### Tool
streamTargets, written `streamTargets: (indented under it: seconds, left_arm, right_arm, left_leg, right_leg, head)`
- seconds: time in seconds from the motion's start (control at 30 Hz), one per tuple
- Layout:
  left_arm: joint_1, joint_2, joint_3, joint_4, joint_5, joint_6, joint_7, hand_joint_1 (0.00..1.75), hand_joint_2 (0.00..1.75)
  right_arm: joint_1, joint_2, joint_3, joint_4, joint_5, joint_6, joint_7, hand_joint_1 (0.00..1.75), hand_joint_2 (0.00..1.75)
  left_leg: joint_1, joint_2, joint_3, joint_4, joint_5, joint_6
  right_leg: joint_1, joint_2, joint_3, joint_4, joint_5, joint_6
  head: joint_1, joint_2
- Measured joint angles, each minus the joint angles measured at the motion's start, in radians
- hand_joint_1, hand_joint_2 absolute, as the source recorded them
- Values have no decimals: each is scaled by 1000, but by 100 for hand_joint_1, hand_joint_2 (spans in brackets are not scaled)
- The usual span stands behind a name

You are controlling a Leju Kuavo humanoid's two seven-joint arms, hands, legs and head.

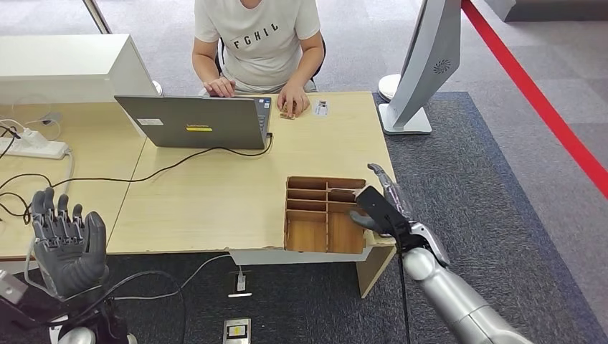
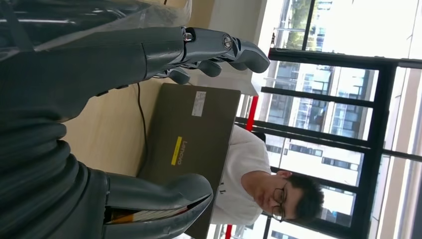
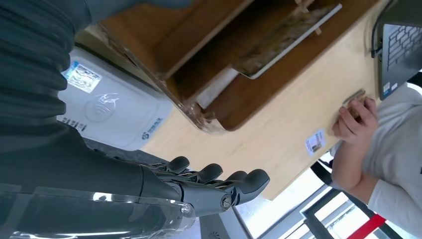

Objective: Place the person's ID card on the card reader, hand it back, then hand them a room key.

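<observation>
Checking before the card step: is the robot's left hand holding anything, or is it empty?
Empty. The left hand is raised beside the table, fingers spread, nothing between them.

A light wooden bench [image 1: 215, 193] stands on grey carpet [image 1: 502, 186] with a red barrier belt strung above it; black-framed windows [image 2: 343, 99] admit daylight.

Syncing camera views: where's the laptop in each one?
Head view: laptop far left-centre on the table, before the person.
Left wrist view: lid fills mid-frame, between the left hand's fingers and thumb.
Right wrist view: keyboard corner at top right.
Shared landmark: the person's white T-shirt.
</observation>
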Motion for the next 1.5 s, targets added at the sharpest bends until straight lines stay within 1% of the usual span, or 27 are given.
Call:
streamTargets:
  seconds: [0.23, 0.47, 0.53, 0.57, 0.63, 0.67, 0.7, 0.77, 1.07, 1.2, 1.4, 1.5]
  left_arm:
    - [1, 3, 0, -2, -7, 0, 9, 0, 175]
    - [-2, 3, -1, -2, -7, 0, 10, 0, 175]
    - [-2, 3, -2, -2, -7, 0, 10, 0, 175]
    - [-2, 3, -2, -2, -7, 0, 10, 0, 175]
    - [-3, 3, -2, -2, -7, 0, 10, 0, 175]
    - [-3, 3, -3, -2, -7, 0, 10, 0, 175]
    - [-4, 3, -3, -2, -7, 0, 10, 0, 175]
    - [-4, 3, -5, -2, -8, 0, 10, 0, 175]
    - [-5, 1, -5, -2, -13, 0, 10, 0, 175]
    - [-4, 1, -5, -2, -18, 0, 10, 0, 175]
    - [-4, 0, -5, -2, -32, 0, 19, 0, 175]
    - [-4, -3, -5, -2, -35, 0, 23, 0, 175]
  right_arm:
    - [25, -16, 2, -19, 0, 3, 0, 0, 175]
    - [25, -18, 2, -26, 3, -20, -18, 7, 175]
    - [24, -17, 2, -26, 3, -24, -24, 12, 175]
    - [23, -17, 2, -26, 3, -25, -27, 22, 175]
    - [20, -16, 2, -26, 4, -25, -33, 50, 175]
    - [18, -15, 2, -26, 5, -26, -37, 57, 175]
    - [16, -13, 2, -26, 6, -27, -40, 55, 175]
    - [12, -8, 2, -26, 8, -28, -46, 42, 175]
    - [1, 19, 9, -24, 18, -23, -58, 53, 175]
    - [-7, 35, 15, -19, 22, -22, -62, 48, 175]
    - [-18, 61, 23, 3, 34, -21, -75, 51, 175]
    - [-21, 69, 27, 17, 40, -21, -81, 49, 175]
  left_leg:
    - [0, 0, 0, 0, 0, 0]
    - [0, 0, 0, 0, 0, 0]
    - [0, 0, 0, 0, 0, 0]
    - [0, 0, 0, 0, 0, 0]
    - [0, 0, 0, 0, 0, 0]
    - [0, 0, 0, 0, 0, 0]
    - [0, 0, 0, 0, 0, 0]
    - [0, 0, 0, 0, 0, 0]
    - [0, 0, 0, 0, 0, 0]
    - [0, 0, 0, 0, 0, 0]
    - [0, 0, 0, 0, 0, 0]
    - [0, 0, 0, 0, 0, 0]
  right_leg:
    - [0, 0, 0, 0, 0, 0]
    - [0, 0, 0, 0, 0, 0]
    - [0, 0, 0, 0, 0, 0]
    - [0, 0, 0, 0, 0, 0]
    - [0, 0, 0, 0, 0, 0]
    - [0, 0, 0, 0, 0, 0]
    - [0, 0, 0, 0, 0, 0]
    - [0, 0, 0, 0, 0, 0]
    - [0, 0, 0, 0, 0, 0]
    - [0, 0, 0, 0, 0, 0]
    - [0, 0, 0, 0, 0, 0]
    - [0, 0, 0, 0, 0, 0]
  head:
    - [0, 0]
    - [0, 0]
    - [0, 0]
    - [0, 0]
    - [0, 0]
    - [0, 0]
    - [0, 0]
    - [0, 0]
    - [0, 0]
    - [0, 0]
    - [0, 0]
    - [0, 0]
